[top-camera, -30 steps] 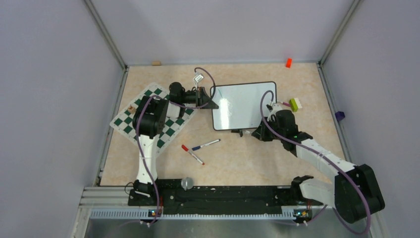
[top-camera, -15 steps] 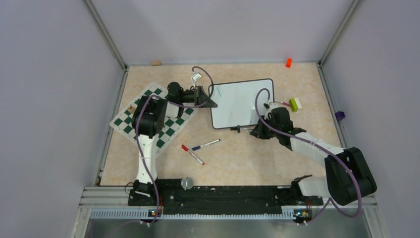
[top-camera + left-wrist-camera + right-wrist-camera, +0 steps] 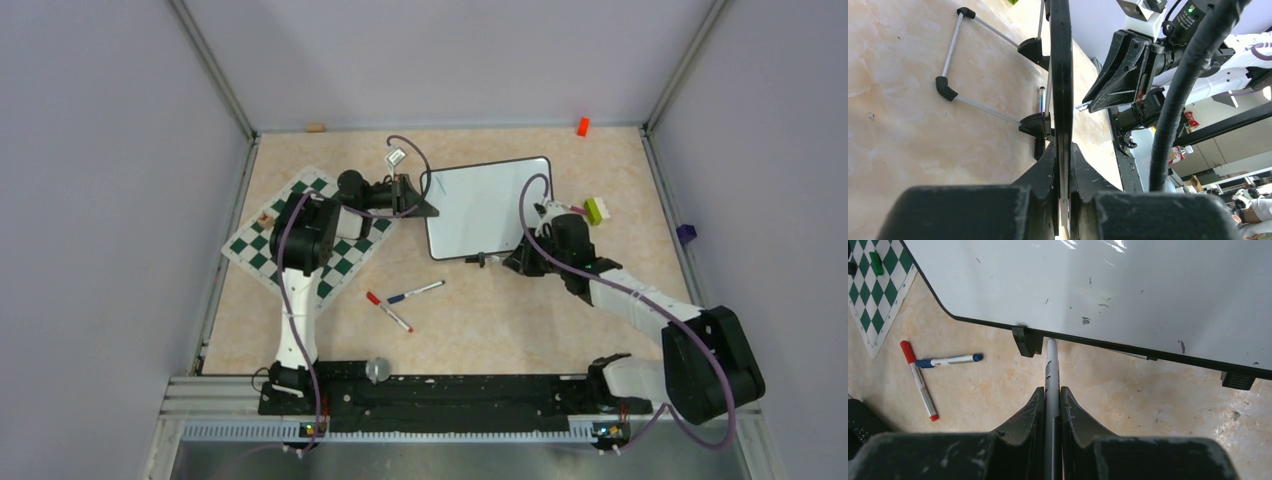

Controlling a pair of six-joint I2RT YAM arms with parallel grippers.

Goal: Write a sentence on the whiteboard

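1 whiteboard (image 3: 487, 207) is held above the bench (image 3: 500, 320), its left edge clamped by the left end effector (image 3: 1063, 150). The right end effector (image 3: 1051, 392) pinches 1 marker (image 3: 1051, 360) at the board's lower frame. Loose markers lie nearby, among them red-capped, blue-capped and black-capped ones. Since 1 second ago, the board and right arm have shifted left.

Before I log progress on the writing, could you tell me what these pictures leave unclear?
Right wrist: the tip of the marker is lost against the black frame of the whiteboard; ink colour unknown.
Left wrist: the board sits edge-on in the left gripper, hiding its face.
Top: the right gripper and its marker are too small to show tip contact.
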